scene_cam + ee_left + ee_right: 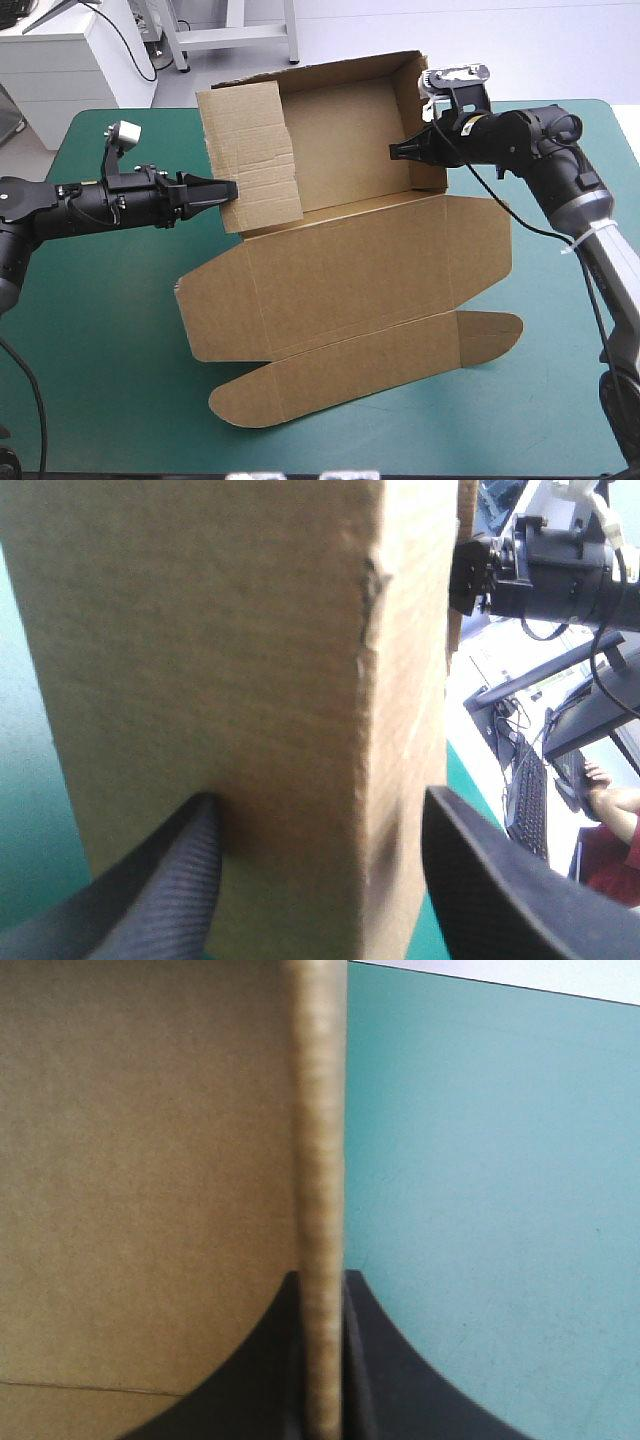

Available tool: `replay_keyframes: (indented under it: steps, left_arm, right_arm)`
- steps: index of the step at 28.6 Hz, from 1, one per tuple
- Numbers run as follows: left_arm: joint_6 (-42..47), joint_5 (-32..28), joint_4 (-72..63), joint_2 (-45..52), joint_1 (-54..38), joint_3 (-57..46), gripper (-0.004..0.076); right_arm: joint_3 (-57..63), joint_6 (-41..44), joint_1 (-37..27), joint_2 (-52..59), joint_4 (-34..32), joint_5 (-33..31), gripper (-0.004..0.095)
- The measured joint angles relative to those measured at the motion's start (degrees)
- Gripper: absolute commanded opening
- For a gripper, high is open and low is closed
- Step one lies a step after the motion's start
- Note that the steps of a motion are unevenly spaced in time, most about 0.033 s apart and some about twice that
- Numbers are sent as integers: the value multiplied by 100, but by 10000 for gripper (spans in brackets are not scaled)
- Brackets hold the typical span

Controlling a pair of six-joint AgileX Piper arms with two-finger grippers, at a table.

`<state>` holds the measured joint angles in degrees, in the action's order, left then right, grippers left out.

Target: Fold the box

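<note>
The brown box (350, 270) lies half-formed in the middle of the table. Its back wall and two side walls are raised at the far end. The flat panels and a strip with rounded ears (370, 375) are spread toward the near edge. My left gripper (228, 190) is open at the left side wall (250, 155). In the left wrist view the left gripper (320, 800) has that wall's board (230, 650) between its spread fingers, and one finger (175, 870) touches its face. My right gripper (398, 152) is shut on the right side wall (432, 130); the board's edge (318, 1140) runs between the right gripper's (322, 1278) fingers.
The teal-green cover (110, 330) shows bare to the left of the box and along the near edge. More cover (490, 1180) lies beside the right wall. The right arm's gripper (480, 570) appears beyond the board in the left wrist view.
</note>
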<state>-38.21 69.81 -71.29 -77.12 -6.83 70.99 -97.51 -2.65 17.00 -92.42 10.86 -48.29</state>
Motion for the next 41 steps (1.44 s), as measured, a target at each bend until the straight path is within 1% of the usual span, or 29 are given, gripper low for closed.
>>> replay_keyframes:
  steps: [2, 4, 8, 10, 11, 13, 17, 19, 24, 26, 28, 29, 31, 32, 33, 34, 41]
  left_arm:
    - [0, -117, 79, 0, 18, 0, 424]
    - [45, -352, 313, 0, 60, 0, 424]
    - [270, -743, 1156, 5, 307, 0, 424]
    - [454, -1014, 1507, 5, 541, 0, 418]
    - [521, -1240, 1746, 5, 740, 0, 417]
    - [607, -1560, 2014, 5, 964, 0, 410]
    - [1228, -2238, 2742, 6, 1369, 0, 402]
    - [1755, -2553, 3168, 11, 1544, 0, 402]
    - [2851, -3014, 3969, -16, 1791, 0, 400]
    - [3090, -3121, 4133, -83, 1830, 0, 396]
    - [3244, -3192, 4196, -185, 1842, 0, 353]
    - [3287, -3206, 4203, -224, 1842, 0, 312]
    - [3338, -3217, 4186, -309, 1842, -4, 202]
    - [3350, -3217, 4164, -323, 1842, -6, 104]
    - [3361, -3238, 4137, -348, 1842, -18, 32]
    - [3367, -3244, 4130, -354, 1842, -27, -6]
    - [3424, -3329, 4218, -418, 1837, -57, -8]
  right_arm:
    - [0, 25, 138, 0, -162, 15, -17]
    - [0, 159, 425, 0, -469, 109, -17]
    - [0, 389, 719, -2, -960, 201, -17]
    - [0, 495, 830, -2, -1216, 195, -17]
    - [5, 589, 902, -2, -1399, 191, -17]
    - [4, 679, 928, -2, -1516, 182, -17]
    - [4, 802, 946, -2, -1590, 151, -17]
    - [4, 830, 960, -2, -1562, 147, -17]
    - [4, 925, 1005, -2, -1445, 112, -17]
    - [6, 943, 1005, -6, -1376, 76, -17]
    - [11, 943, 1005, -6, -1338, 12, -17]
    - [11, 943, 1005, -6, -1331, -21, -17]
    - [11, 943, 1005, -6, -1334, -106, -17]
    - [11, 943, 1005, -6, -1345, -137, -17]
    - [11, 943, 1005, -6, -1374, -164, -17]
    - [11, 948, 1005, -6, -1419, -190, -17]
    - [11, 1120, 1011, 11, -1590, -328, -17]
